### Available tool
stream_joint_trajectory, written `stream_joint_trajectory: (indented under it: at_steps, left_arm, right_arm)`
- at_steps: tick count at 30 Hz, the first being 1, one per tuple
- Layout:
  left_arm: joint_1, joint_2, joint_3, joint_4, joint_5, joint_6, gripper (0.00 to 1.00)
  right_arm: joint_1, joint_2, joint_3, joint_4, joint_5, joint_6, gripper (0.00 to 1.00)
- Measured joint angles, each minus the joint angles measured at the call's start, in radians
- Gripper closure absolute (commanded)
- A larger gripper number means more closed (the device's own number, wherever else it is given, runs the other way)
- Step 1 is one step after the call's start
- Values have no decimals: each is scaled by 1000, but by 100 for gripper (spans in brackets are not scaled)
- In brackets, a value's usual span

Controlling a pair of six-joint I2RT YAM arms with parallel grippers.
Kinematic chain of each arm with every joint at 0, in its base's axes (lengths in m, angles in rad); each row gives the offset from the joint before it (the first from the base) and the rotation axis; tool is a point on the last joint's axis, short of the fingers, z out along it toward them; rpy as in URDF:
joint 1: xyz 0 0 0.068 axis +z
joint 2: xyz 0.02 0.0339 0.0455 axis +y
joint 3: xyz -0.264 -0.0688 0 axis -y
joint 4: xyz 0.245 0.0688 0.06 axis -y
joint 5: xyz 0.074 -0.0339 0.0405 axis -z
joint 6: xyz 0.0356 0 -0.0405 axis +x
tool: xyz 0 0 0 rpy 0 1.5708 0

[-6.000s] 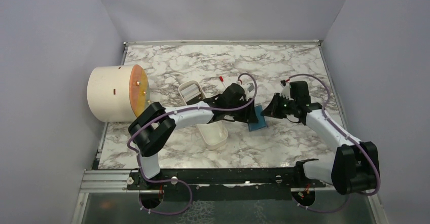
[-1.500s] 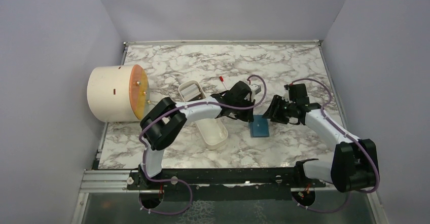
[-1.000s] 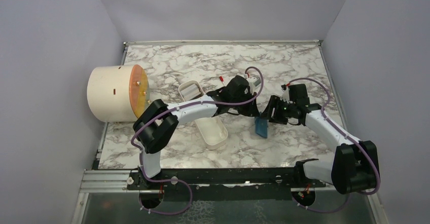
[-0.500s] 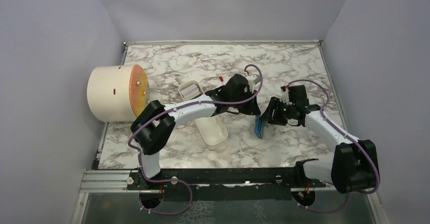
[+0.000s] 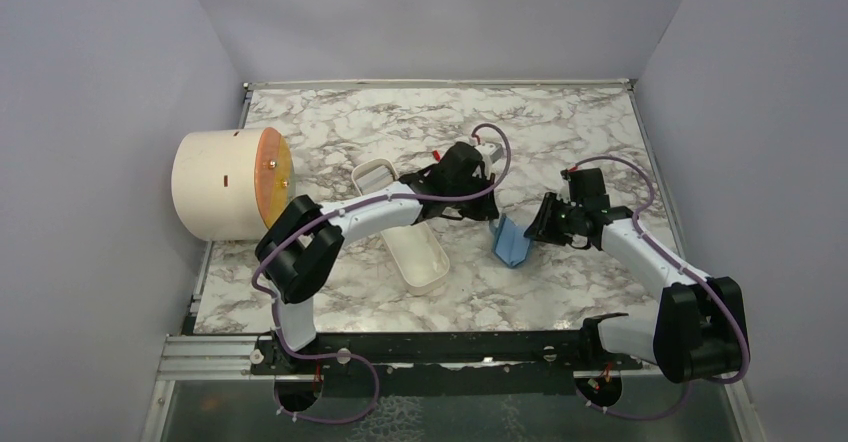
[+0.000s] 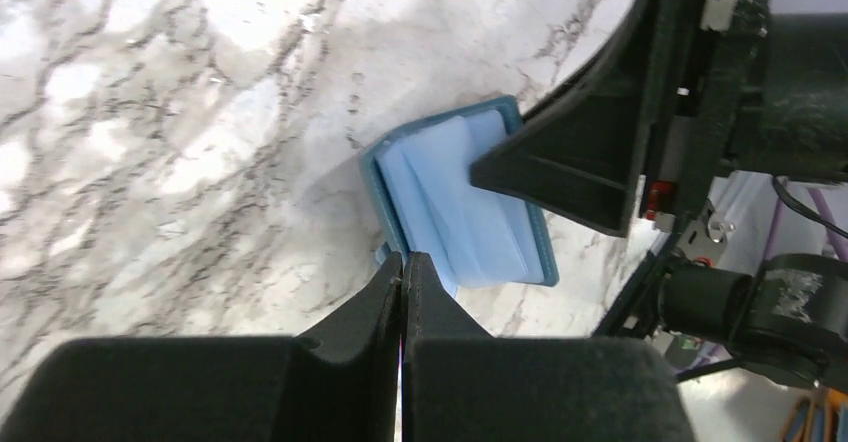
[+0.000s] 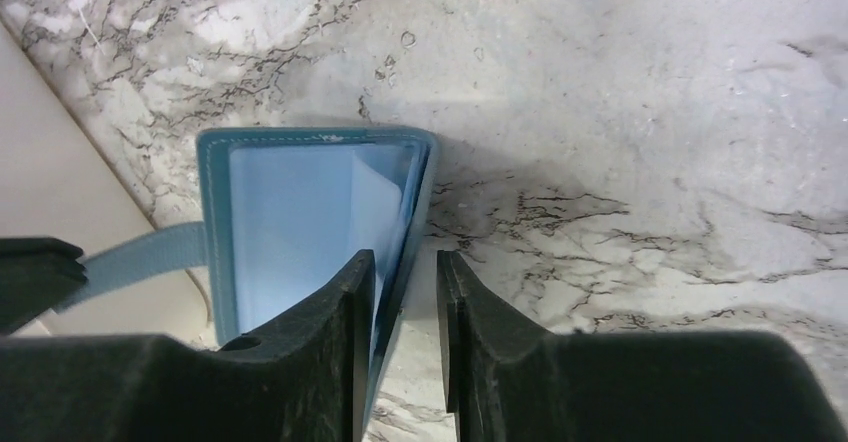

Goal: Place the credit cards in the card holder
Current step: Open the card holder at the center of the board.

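The white tray (image 5: pixel 428 274) lies nearest, at 7 o'clock of the marble table's (image 5: pixel 330 122) middle. Just beyond it, at 4 o'clock of the middle, the card holder (image 5: pixel 512 243) stands half open like a tent, its pale blue inside showing. Neither of the 2 credit cards shows in any view, so the step in hand looks like opening the holder, not loading it.

The right gripper (image 7: pixel 403 258), at 2 o'clock of the holder, has its 2 jaws drawn narrow around the raised panel's edge. A sliver of marble shows beside the panel, so the pads do not bite yet.

The left gripper (image 6: pixel 403 268), at 11 o'clock of the holder, is pressed fully closed. Its tips meet at the holder's corner, where the teal strap (image 7: pixel 140 262) runs out toward 9 o'clock; it appears to pinch that strap.

Farthest to the side, at 9 o'clock, sits the cream cylinder (image 5: pixel 215 187).

Next, I judge, the 2 panels must be spread flat and one side pinned, which frees an arm to fetch a card. The light holder could slide or fold shut if the left grip slackens.
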Motion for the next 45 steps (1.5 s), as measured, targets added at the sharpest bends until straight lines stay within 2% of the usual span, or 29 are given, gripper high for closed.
stream_joint_trajectory:
  at_steps: [4, 12, 15, 22, 28, 32, 36, 37, 40, 45]
  left_arm:
    - [26, 0, -1, -4, -17, 17, 100]
    - [32, 0, -47, -1, -39, 27, 100]
    - [32, 1, -75, 2, -51, 27, 100]
    - [33, 15, -96, 14, -83, 27, 100]
    - [38, 40, -109, 19, -101, 29, 100]
    - [39, 43, -122, 20, -109, 32, 100]
    - [40, 44, -132, 20, -111, 34, 100]
    - [40, 45, -132, 21, -112, 34, 100]
    - [40, 49, -134, 24, -113, 34, 100]
    - [42, 54, -146, 41, -113, 33, 100]
  right_arm:
    - [0, 0, 0, -3, 31, 7, 62]
    - [0, 1, 2, -13, 92, 19, 62]
    - [0, 9, -10, 31, 86, 38, 62]
    - [0, 94, -37, 101, 104, 63, 65]
    - [0, 165, 1, 124, 114, 56, 73]
    - [1, 137, 1, 128, 62, 48, 73]
    - [1, 58, 1, 136, -24, 51, 67]
    - [1, 40, 1, 143, -42, 52, 68]
    - [1, 10, -5, 161, -82, 52, 79]
    - [1, 4, -60, 216, -122, 58, 82]
